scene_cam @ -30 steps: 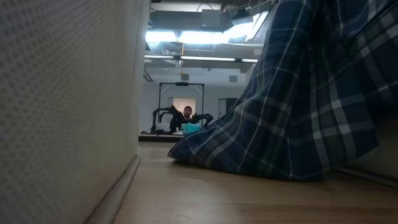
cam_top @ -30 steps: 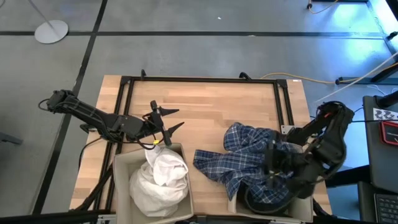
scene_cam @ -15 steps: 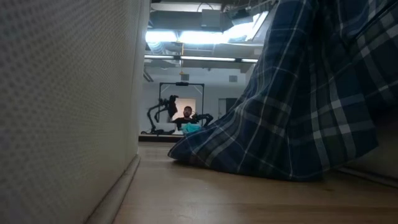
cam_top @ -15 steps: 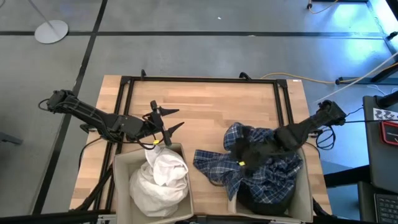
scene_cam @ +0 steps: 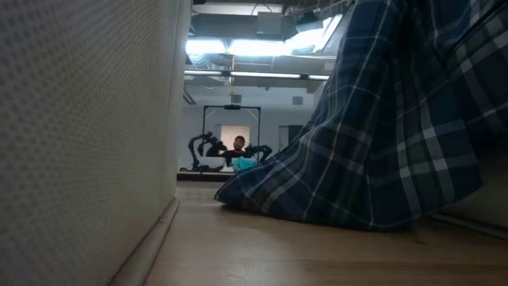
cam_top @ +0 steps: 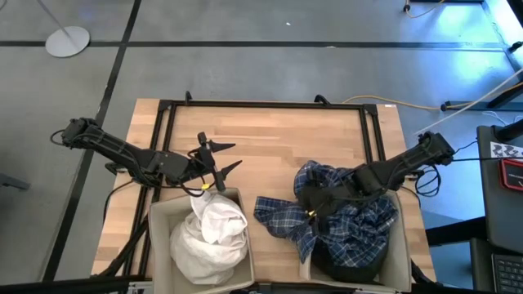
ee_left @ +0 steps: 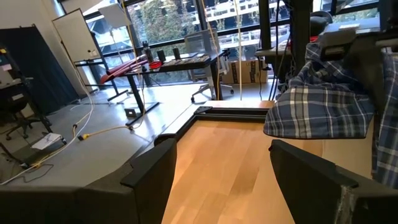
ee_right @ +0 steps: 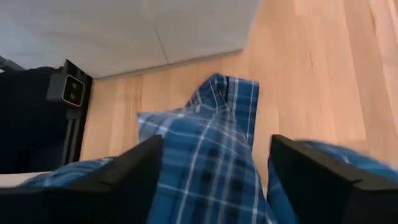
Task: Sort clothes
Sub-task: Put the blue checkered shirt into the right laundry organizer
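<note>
The blue-and-white plaid shirt [cam_top: 347, 204] lies heaped over the right beige box [cam_top: 402, 245]. Its left part spills over the box's left wall onto the table [cam_top: 278, 216] and fills the low view's right side [scene_cam: 389, 135]. A dark garment [cam_top: 347, 265] lies in that box under the shirt. The white garment [cam_top: 211, 233] fills the left box [cam_top: 159, 220]. My right gripper [cam_top: 315, 206] hangs open over the shirt's left part, slanting down, its fingers [ee_right: 124, 168] astride a ridge of plaid [ee_right: 208, 143]. My left gripper [cam_top: 219, 159] waits open and level behind the left box. My right gripper's open fingers stand on either side of a raised fold of the plaid shirt [ee_right: 211, 124], coming from above and from the table's right. Whether the fingertips touch the cloth I cannot tell.
A black frame [cam_top: 270, 104] runs around the table's far half. Bare wood [cam_top: 270, 155] lies between the two arms and between the boxes. The left box's wall [scene_cam: 79, 119] fills the low view's left side. Beyond the table stand desks and chairs [ee_left: 180, 62].
My right arm has stretched out from a folded pose above the right box, carrying its gripper toward the table's left and down onto the plaid shirt's left part, tipping less steeply downward. Most of the move came first. The shirt lies as before.
</note>
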`<state>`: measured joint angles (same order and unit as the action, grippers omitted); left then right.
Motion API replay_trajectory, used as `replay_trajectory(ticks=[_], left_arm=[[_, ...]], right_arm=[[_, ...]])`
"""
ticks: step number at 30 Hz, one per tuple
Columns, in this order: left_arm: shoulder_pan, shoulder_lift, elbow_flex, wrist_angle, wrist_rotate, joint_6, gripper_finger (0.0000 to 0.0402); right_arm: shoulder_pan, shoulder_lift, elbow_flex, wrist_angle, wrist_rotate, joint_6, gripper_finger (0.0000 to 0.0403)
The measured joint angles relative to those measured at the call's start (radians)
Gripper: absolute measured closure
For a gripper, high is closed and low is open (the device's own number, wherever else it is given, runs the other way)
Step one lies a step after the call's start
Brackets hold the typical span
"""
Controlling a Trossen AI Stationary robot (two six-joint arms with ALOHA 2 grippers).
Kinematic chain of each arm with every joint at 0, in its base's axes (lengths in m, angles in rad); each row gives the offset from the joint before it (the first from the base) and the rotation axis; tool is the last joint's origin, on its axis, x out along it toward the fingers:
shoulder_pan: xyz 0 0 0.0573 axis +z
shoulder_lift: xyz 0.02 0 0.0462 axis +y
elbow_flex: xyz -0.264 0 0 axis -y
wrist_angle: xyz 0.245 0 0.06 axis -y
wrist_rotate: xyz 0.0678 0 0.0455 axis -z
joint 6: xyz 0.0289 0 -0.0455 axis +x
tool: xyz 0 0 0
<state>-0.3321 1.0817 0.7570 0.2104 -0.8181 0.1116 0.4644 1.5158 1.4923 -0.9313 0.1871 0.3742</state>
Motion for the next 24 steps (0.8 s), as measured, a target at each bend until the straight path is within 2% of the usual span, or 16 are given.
replay_trajectory(ticks=[3, 6, 12, 15, 18, 24], left_arm=[[0.0, 0.0, 0.0, 0.0, 0.0, 0.0, 0.015], [0.0, 0.0, 0.0, -0.001, 0.0, 0.0, 0.015], [0.0, 0.0, 0.0, -0.012, 0.0, -0.006, 0.015], [0.0, 0.0, 0.0, -0.011, 0.0, -0.006, 0.015], [0.0, 0.0, 0.0, -0.011, 0.0, -0.006, 0.015], [0.0, 0.0, 0.0, -0.011, 0.0, -0.006, 0.015]], right_arm=[[0.0, 0.012, 0.0, -0.076, 0.0, 0.016, 0.0059], [0.0, 0.042, 0.0, -0.157, 0.037, 0.064, 0.0035], [0.0, 0.098, 0.004, -0.226, 0.089, 0.075, 0.0034], [-0.001, 0.108, 0.004, -0.228, 0.091, 0.069, 0.0058], [-0.001, 0.116, 0.004, -0.244, 0.1, 0.066, 0.01], [-0.001, 0.115, 0.003, -0.296, 0.146, 0.065, 0.0233]])
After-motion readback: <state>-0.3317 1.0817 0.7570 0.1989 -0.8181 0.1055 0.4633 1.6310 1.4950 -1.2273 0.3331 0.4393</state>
